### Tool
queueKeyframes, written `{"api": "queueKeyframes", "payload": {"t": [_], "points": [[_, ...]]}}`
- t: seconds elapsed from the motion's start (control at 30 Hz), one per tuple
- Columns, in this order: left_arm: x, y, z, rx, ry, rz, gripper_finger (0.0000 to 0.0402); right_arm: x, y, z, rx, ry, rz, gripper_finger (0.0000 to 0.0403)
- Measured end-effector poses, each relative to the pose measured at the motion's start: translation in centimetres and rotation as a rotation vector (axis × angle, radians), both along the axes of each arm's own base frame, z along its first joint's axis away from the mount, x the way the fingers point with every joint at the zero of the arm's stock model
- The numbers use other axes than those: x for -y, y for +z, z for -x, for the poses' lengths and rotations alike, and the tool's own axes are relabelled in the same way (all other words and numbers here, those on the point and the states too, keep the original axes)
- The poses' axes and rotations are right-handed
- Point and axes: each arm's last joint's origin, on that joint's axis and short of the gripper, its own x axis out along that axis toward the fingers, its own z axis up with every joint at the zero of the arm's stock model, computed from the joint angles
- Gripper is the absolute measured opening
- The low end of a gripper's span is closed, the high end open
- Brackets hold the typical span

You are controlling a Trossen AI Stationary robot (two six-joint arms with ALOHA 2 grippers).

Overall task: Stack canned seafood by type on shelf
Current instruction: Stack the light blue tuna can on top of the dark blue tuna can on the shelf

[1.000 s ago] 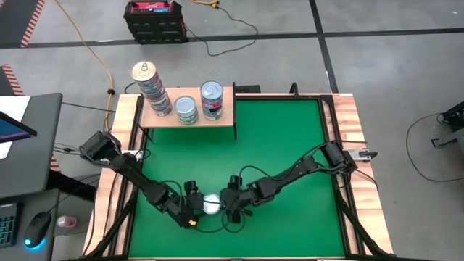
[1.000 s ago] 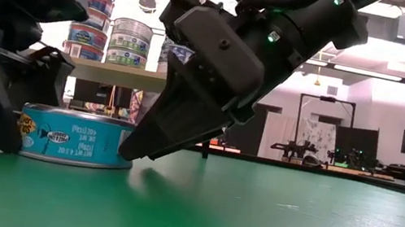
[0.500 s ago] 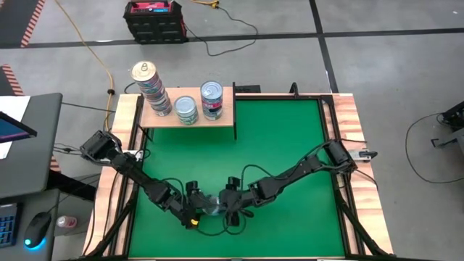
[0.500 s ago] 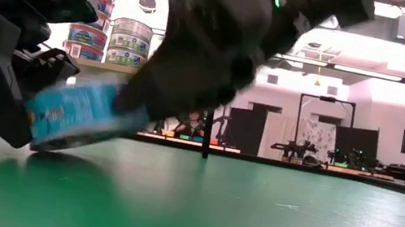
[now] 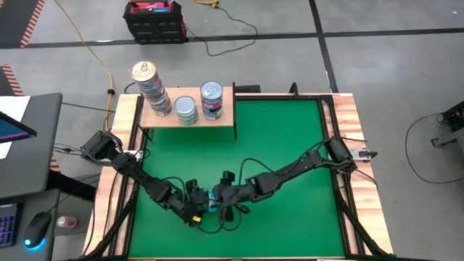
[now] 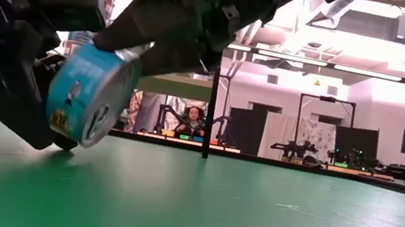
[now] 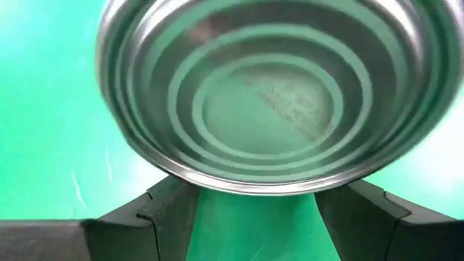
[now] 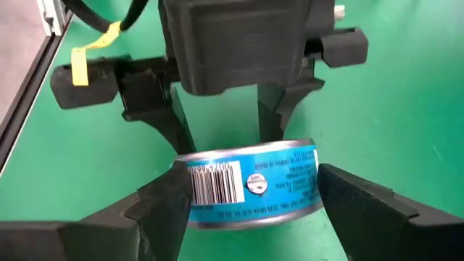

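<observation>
One blue-labelled can (image 6: 89, 103) stands tipped nearly on edge near the front of the green mat (image 5: 290, 159), between my two grippers. My left gripper (image 7: 257, 199) is at its low end, facing a silver ringed flat face (image 7: 275, 94). My right gripper (image 8: 250, 192) reaches in from the right and sits on the raised end. In the high view the can (image 5: 212, 197) is mostly hidden by both hands. Far left, the wooden shelf (image 5: 225, 116) carries a tall stack of cans (image 5: 148, 87) and two shorter stacks (image 5: 186, 110) (image 5: 211, 100). My left gripper has its fingertips (image 7: 170, 196) against the can's low rim (image 7: 239, 190), one on each side, slanting down from the table's left. The can leans up and away from them. Its low end is down at the mat (image 6: 70, 143). My right gripper pinches the can's side wall across its width, one finger (image 8: 170, 199) at each end of the label band (image 8: 217, 185). The fingers slant down from the table's right onto the raised part. The can hangs steeply tilted, its upper end (image 6: 117, 54) between them.
The mat's right half and far middle lie bare. Wooden rails (image 5: 348, 145) border the mat on both sides. Cables trail from both arms over the mat near the front edge.
The can has tipped from flat on the mat to nearly on edge. The end toward my right gripper rose while the end at my left gripper stayed low. My right gripper has gone up and a little toward the table's left with it.
</observation>
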Motion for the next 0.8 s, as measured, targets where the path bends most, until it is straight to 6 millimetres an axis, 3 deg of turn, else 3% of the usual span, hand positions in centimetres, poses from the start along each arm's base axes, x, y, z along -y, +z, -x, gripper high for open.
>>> {"api": "queueKeyframes", "payload": {"t": [0.47, 0.67, 0.8], "points": [[0.3, 0.1, 0.0, -0.020, -0.056, 0.059, 0.0253, 2.2, -0.1, -0.5, -0.022, -0.029, -0.008, 0.0317], [0.8, 0.6, -0.2, -0.017, -0.108, 0.147, 0.0253, 4.6, -0.8, -0.7, -0.064, -0.122, 0.046, 0.0317], [0.6, 0.4, -0.1, -0.044, -0.049, 0.175, 0.0253, 5.5, -1.1, -0.8, -0.094, -0.124, 0.034, 0.0317]]}}
